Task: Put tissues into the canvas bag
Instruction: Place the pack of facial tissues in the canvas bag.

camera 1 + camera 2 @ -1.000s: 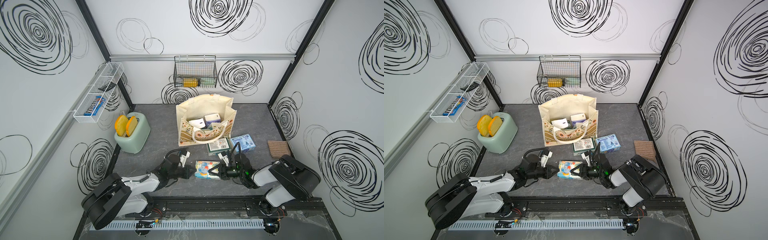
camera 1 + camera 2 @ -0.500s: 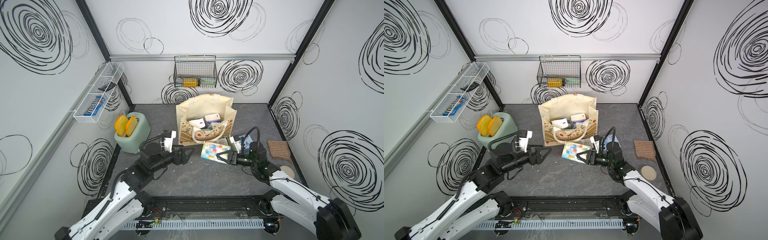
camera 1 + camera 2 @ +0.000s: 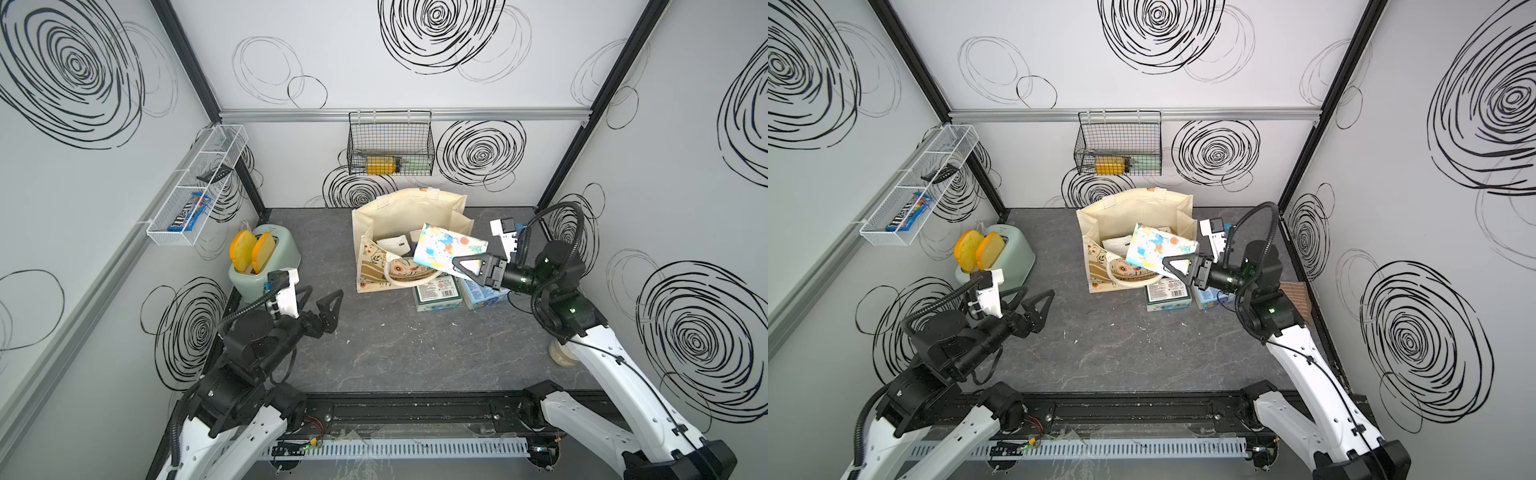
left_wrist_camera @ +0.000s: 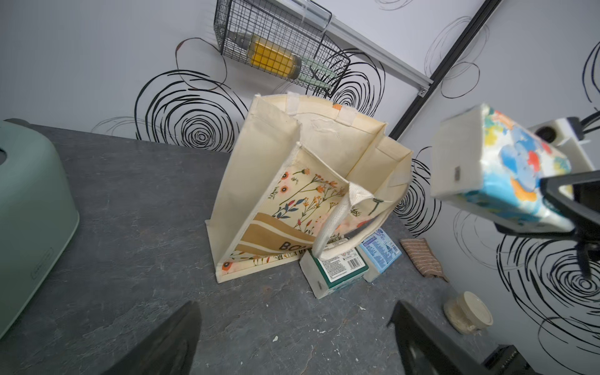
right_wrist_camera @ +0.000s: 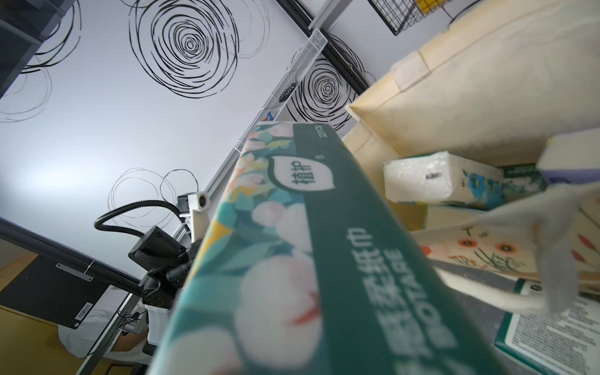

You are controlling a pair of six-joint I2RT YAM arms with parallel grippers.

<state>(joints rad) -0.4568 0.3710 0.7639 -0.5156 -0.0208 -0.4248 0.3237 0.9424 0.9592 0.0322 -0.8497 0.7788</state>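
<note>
Elephant-print pack (image 3: 444, 245) clamped in right claw (image 3: 455, 266) (raised near bag (image 3: 399, 208)).

The held tissue pack (image 3: 446, 249) sits tilted between the right fingers (image 3: 467, 264), reaching ahead of them to the open top of the canvas bag (image 3: 399, 212), which stands on the counter (image 3: 395, 345) with more packs (image 3: 392, 243) inside. Beneath those fingers a first counter pack (image 3: 438, 291), against the bag's foot, and a second counter pack (image 3: 484, 295) lie side by side, while a folded cloth (image 4: 420, 256) and a small jar (image 4: 469, 316) lie to their right near the side wall. The left fingers (image 3: 330, 303) hang well apart from the bag, with the toaster (image 3: 276, 253) just beside them and the wire basket (image 3: 390, 145) on the wall beyond the bag.
</note>
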